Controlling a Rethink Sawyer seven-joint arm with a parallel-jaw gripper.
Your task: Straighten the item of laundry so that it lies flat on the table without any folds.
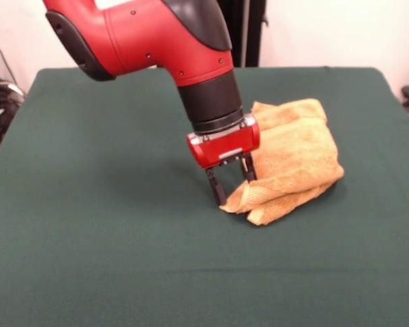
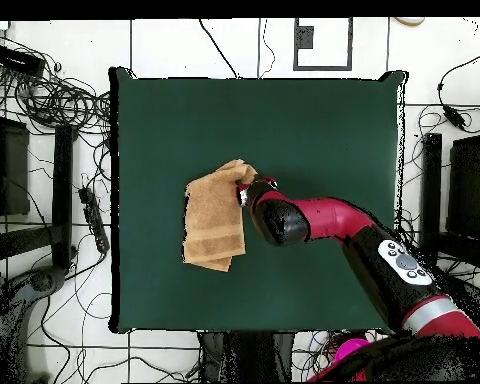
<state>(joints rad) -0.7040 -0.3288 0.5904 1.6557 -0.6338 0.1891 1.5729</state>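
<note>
The orange-tan towel (image 1: 293, 153) lies folded over itself in a thick bundle right of the middle of the dark green table (image 1: 109, 225). My gripper (image 1: 233, 192) points down at the bundle's near left corner. Its fingers (image 1: 217, 185) stand apart; the left one is down beside the corner and the right one is partly hidden behind the cloth. The corner sits between them, bunched up. In the overhead view the towel (image 2: 212, 228) is left of centre on the table (image 2: 314, 130), and the gripper (image 2: 247, 190) is at its upper right corner, mostly hidden under the arm.
The red and black arm (image 2: 324, 218) reaches across the table from the lower right of the overhead view. Cables, floor tiles and dark stands (image 2: 44, 190) surround the table. Green cloth extends on all sides of the towel.
</note>
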